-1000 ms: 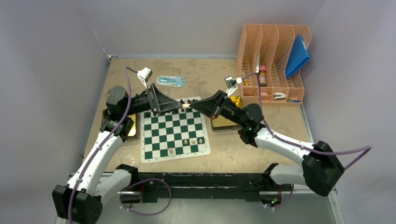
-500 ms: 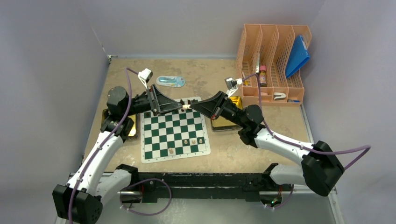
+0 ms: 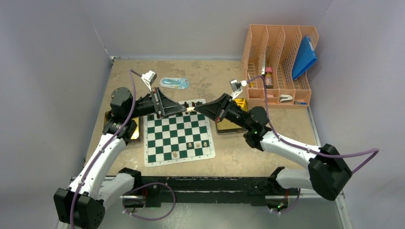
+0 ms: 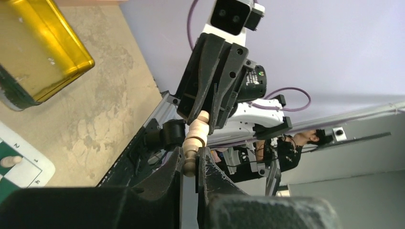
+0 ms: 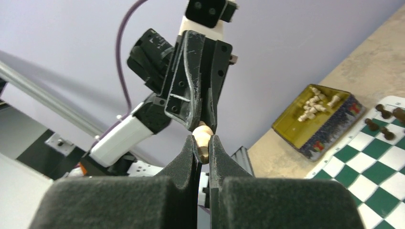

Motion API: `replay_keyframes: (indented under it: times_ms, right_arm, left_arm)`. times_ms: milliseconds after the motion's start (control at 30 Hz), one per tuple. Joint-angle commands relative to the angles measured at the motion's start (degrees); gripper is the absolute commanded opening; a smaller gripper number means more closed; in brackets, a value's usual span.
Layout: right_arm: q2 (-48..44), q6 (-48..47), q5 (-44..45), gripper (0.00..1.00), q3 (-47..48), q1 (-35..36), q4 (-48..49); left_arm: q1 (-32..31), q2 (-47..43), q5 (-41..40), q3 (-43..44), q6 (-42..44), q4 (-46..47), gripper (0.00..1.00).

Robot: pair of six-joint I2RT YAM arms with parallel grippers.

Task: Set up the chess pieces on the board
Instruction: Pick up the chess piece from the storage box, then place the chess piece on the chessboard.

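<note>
Above the far edge of the board [image 3: 168, 139], both grippers meet tip to tip on one cream chess piece [image 3: 190, 108]. My left gripper [image 3: 184, 109] is shut on one end of the piece [image 4: 196, 138]. The right gripper [image 3: 196, 109] is shut on its other end [image 5: 202, 140]. In the left wrist view the left jaws [image 4: 190, 162] pinch the piece's round lower knob, with the right gripper [image 4: 206, 117] facing them. The right wrist view shows the right gripper [image 5: 203, 147] and the left gripper [image 5: 205, 125] opposite. A few pieces [image 3: 190, 144] stand on the board's near rows.
A gold tray [image 3: 135, 130] lies left of the board and another [image 3: 233, 127] to its right. The left one holds several cream pieces [image 5: 315, 102]. Dark pieces [image 5: 382, 112] stand on the board's far row. A peach file organizer [image 3: 279, 64] stands far right, a blue packet [image 3: 174, 83] behind the board.
My left gripper's jaws have closed onto the cream piece that the right gripper holds. Both arms have barely moved.
</note>
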Motion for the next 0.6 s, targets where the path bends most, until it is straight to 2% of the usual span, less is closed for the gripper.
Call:
replay_keyframes:
  times_ms: [0, 133, 267, 433, 567]
  right_arm:
    - [-1.9, -5.3, 3.7, 0.0, 2.4, -0.1, -5.6]
    - [-4.5, -13.8, 8.7, 0.0, 3.7, -0.1, -15.6]
    - [-5.8, -22.3, 12.5, 0.0, 5.4, -0.1, -27.4]
    - [-5.1, -28.3, 15.3, 0.0, 7.1, 0.3, -40.0]
    - [-4.5, -31.2, 20.5, 0.0, 6.3, 3.2, -47.3]
  left_arm:
    - [-0.3, -0.4, -4.5, 5.1, 11.2, -14.6, 0.0]
    - [-0.2, -0.6, -17.7, 10.6, 21.4, -32.4, 0.0]
    - [-0.2, 0.5, -27.4, 13.3, 28.6, -42.9, 0.0]
    - [-0.2, 1.0, -37.1, 14.4, 33.4, -49.5, 0.0]
    - [-0.2, 1.6, -38.0, 13.8, 37.1, -49.0, 0.0]
